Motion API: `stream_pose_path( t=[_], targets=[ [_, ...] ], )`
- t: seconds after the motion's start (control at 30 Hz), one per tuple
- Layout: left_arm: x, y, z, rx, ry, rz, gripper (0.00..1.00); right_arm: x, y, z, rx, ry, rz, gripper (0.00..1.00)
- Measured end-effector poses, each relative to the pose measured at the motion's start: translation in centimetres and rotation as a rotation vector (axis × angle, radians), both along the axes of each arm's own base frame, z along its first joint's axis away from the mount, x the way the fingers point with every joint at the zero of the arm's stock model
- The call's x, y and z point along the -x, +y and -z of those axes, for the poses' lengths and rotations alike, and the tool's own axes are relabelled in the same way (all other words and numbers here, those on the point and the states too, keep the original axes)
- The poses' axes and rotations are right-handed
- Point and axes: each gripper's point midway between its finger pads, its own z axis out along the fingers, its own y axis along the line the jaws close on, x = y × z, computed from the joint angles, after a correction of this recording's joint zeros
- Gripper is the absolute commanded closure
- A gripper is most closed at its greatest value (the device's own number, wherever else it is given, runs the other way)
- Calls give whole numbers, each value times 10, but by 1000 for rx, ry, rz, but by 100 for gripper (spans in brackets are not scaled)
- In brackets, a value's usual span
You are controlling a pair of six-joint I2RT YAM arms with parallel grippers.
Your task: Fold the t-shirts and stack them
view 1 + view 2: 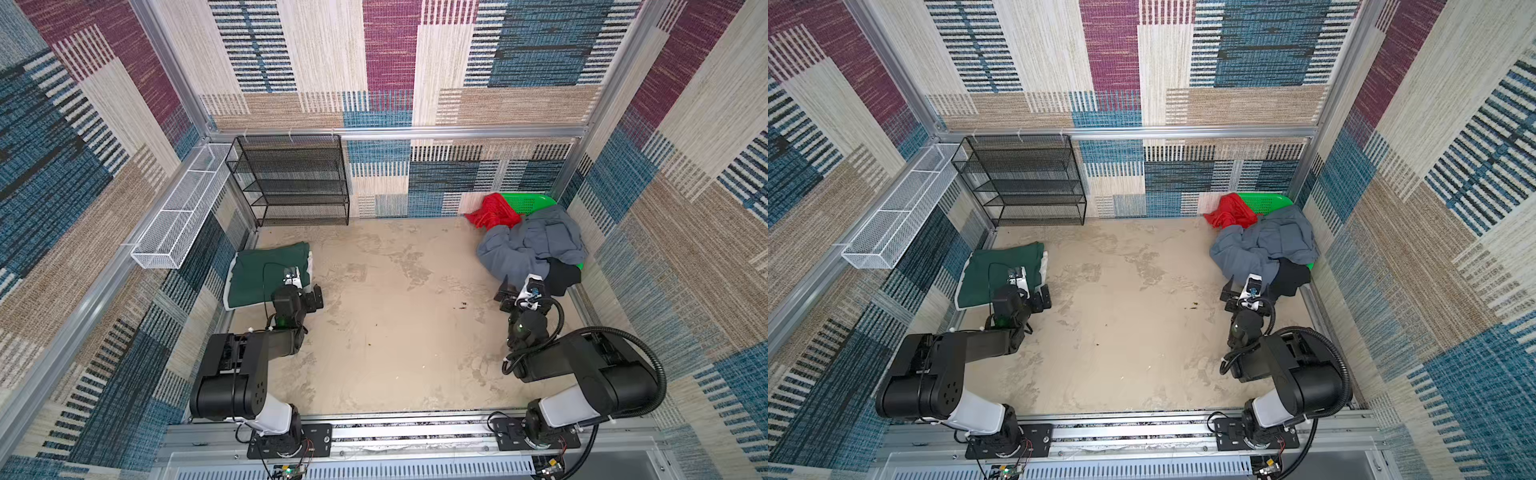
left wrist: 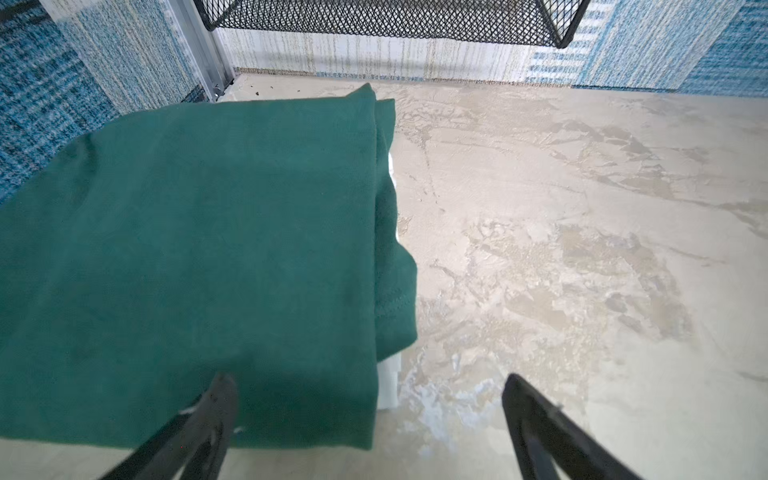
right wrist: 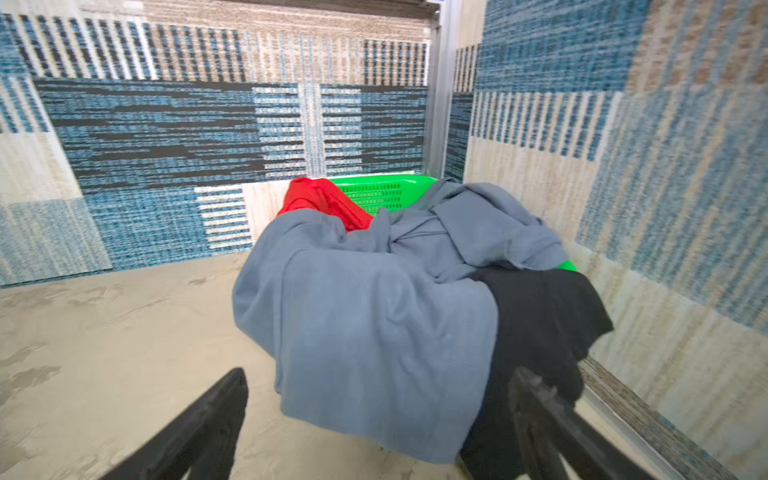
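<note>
Grey-blue and limp, the t-shirt (image 1: 528,245) is hanging over the green basket (image 1: 532,203) at mid-right in both top views, probably light and best pinched at its loose lower hem, while the right fingers (image 3: 199,424) and left fingers (image 2: 208,415) are standing spread, gripping nothing.

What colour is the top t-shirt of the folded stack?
The top t-shirt is dark green; left wrist view.

Just ahead of my black left tool (image 2: 368,377) I see a dark green t-shirt (image 2: 187,249), with the edge of a white t-shirt (image 2: 388,374) under it. Ahead of the black right tool (image 3: 380,370) are a grey-blue t-shirt (image 3: 374,332), a black t-shirt (image 3: 540,316), a red t-shirt (image 3: 320,201) and a bright green perforated basket (image 3: 374,193). The surface (image 2: 582,249) is mottled beige.
</note>
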Motion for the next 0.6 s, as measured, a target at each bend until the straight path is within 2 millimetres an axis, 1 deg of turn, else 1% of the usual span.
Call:
stream_pose_path(
  t=[0.03, 0.17, 0.2, 0.27, 0.3, 0.33, 0.47, 0.6],
  targets=[
    [0, 0, 0, -1, -2, -1, 0, -2, 0, -1, 0, -1, -11, 2],
    [0, 1, -1, 0, -4, -1, 0, -15, -9, -3, -15, 8, -42, 2],
    [0, 1, -1, 0, -4, -2, 0, -18, -10, 0, -22, 17, -72, 1],
    [0, 1, -1, 0, -4, -2, 0, -16, -10, 12, -33, 36, -107, 1],
    [0, 1, -1, 1, -4, -2, 0, -15, -8, 23, -40, 78, -122, 2],
    [0, 1, -1, 1, -5, -2, 0, -16, -6, 25, -44, 87, -139, 2],
    [-1, 1, -2, 0, -10, -3, 0, -17, 1, 21, -57, 66, -183, 2],
    [0, 2, -2, 1, -9, -3, 0, -10, 4, 23, -60, 62, -201, 2]
  ],
)
